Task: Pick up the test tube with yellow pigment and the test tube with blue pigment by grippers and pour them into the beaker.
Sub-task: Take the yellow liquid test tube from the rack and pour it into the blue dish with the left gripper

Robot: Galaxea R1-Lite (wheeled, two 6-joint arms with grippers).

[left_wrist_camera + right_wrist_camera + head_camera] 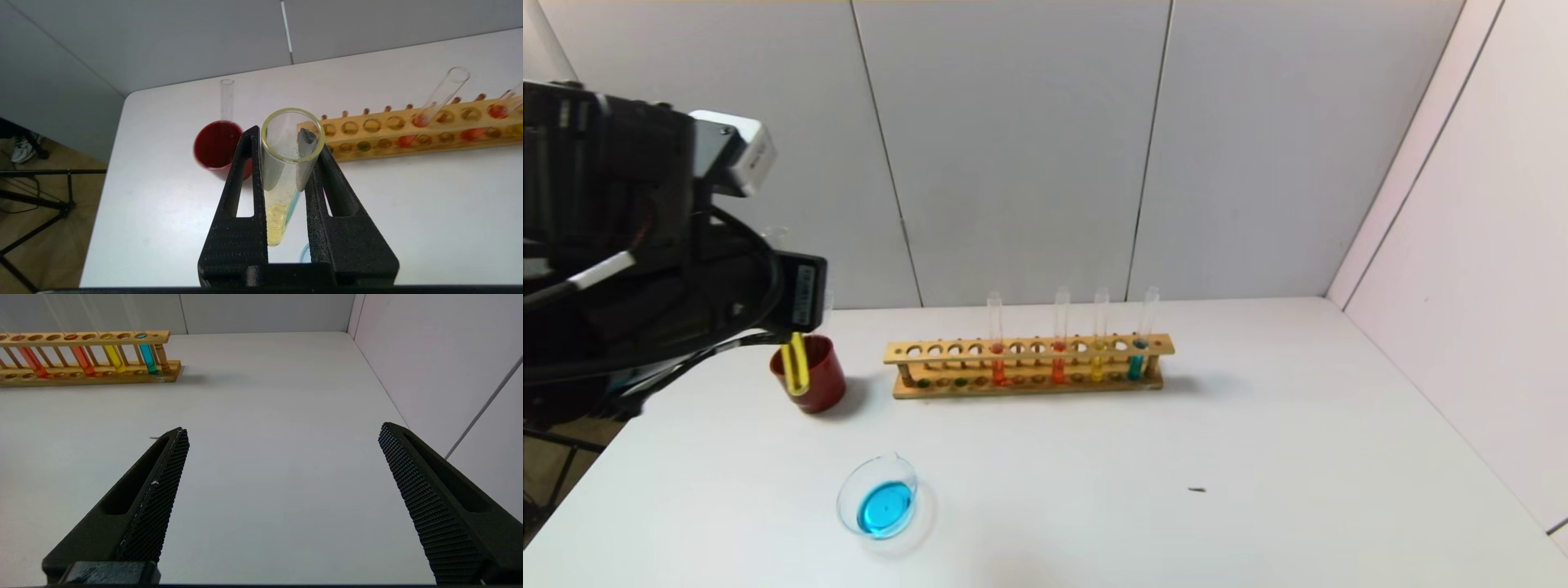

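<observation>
A white table stands in a corner of pale grey wall panels, with a wall close on its right side. Toward its far side stands a wooden rack holding two orange-red tubes, a yellow tube and a teal tube at its right end. Left of the rack stands a dark-red cup with an empty clear tube standing in it. The beaker stands on the near left of the table, well apart from the rack, with blue liquid in its bottom. The left arm is raised over the table's left side, its left end effector clenched on the test tube with yellow pigment, which hangs roughly upright, mouth up, in front of the cup as the head view shows it. The right end effector hangs low over the bare right part of the table, its fingers spread wide, grasping nothing.
</observation>
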